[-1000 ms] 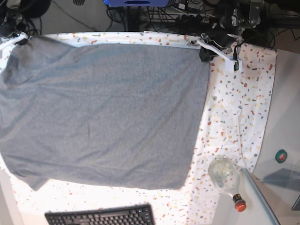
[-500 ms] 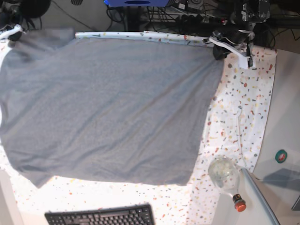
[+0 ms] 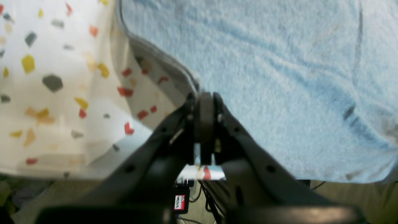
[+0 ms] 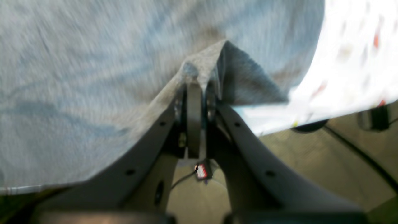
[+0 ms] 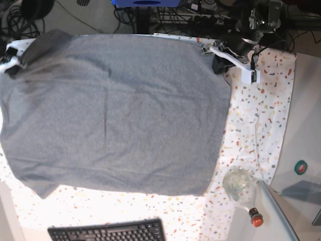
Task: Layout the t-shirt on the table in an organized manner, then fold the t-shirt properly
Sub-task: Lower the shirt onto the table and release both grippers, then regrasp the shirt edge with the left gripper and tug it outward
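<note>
The dark-grey t-shirt [image 5: 115, 110] lies spread across the speckled white table [image 5: 256, 115], its far edge lifted at two corners. My left gripper [image 5: 218, 63] is shut on the shirt's far right corner; in the left wrist view the shut gripper [image 3: 205, 99] pinches the hem of the t-shirt [image 3: 279, 77]. My right gripper [image 5: 12, 63] is shut on the far left corner; in the right wrist view the shut gripper [image 4: 196, 84] grips a folded peak of the t-shirt [image 4: 93, 77].
A clear bottle with a red cap [image 5: 243, 191] lies at the table's front right. A black keyboard [image 5: 108, 232] sits at the front edge. A plain grey side surface [image 5: 301, 150] with a green tape roll [image 5: 301, 167] is on the right. Cables and gear [image 5: 200, 12] crowd the back.
Both grippers shifted with the held corners; the left gripper moved only a little and the right rose. The shirt's far edge now covers the table's back strip.
</note>
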